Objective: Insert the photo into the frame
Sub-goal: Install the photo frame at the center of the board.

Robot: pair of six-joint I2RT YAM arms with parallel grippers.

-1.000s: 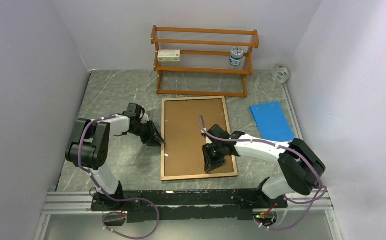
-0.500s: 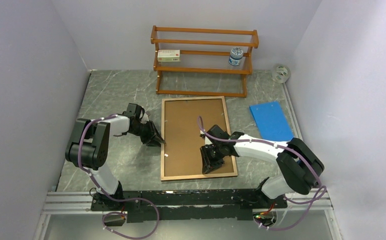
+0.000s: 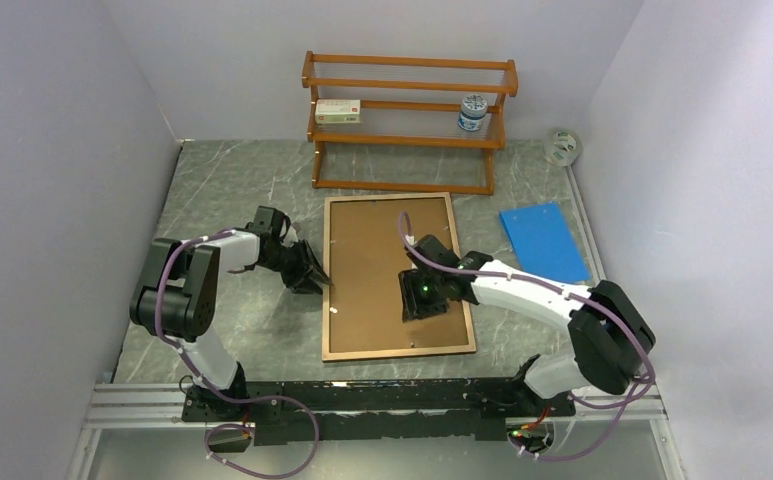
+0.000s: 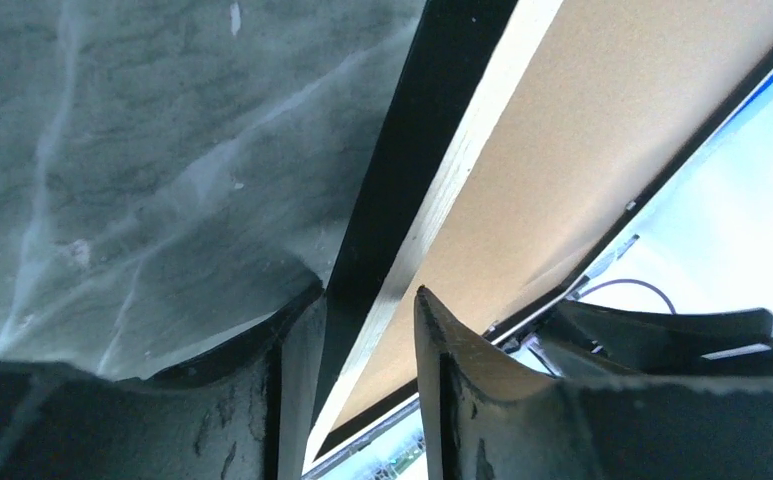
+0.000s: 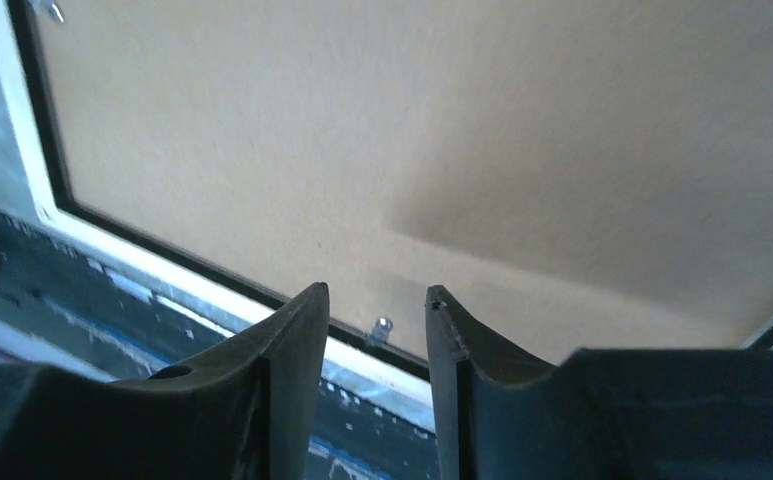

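1. Fingers of the left gripper (image 3: 314, 283) straddled the left long rail of the frame (image 3: 398, 353), roughly at mid-length. In the wrist view one finger sat outside on the table (image 3: 232, 190) side and the other over the back. The rail filled the gap, but the gripper was opening, not clamped on the frame.
2. Right gripper (image 3: 422, 300) hung over the frame's near-right area, above the backing board (image 3: 372, 250). Its jaws were a narrow gap apart and gripped nothing.
3. Right fingertips pointed toward the frame's near short rail. A small metal tab (image 5: 382, 328) showed in the gap between them, at the rail's inner edge and just past the tips.
4. Frame lay flat and face down near the middle of the table, between the two arms.
5. Look: thin border, light wood colour on the upturned back, black on the outer side in the left wrist view. The plain brown backing board covered the whole opening, hiding anything under it. More small metal tabs showed along the inner edge.
6. Orientation: the long axis ran near to far, from the arm bases toward the wooden shelf rack (image 3: 407, 100). The far short rail sat close to the rack's foot and the near short rail close to the bases.
7. Blue sheet (image 3: 542, 240) lay flat to the frame's right, apart from it.
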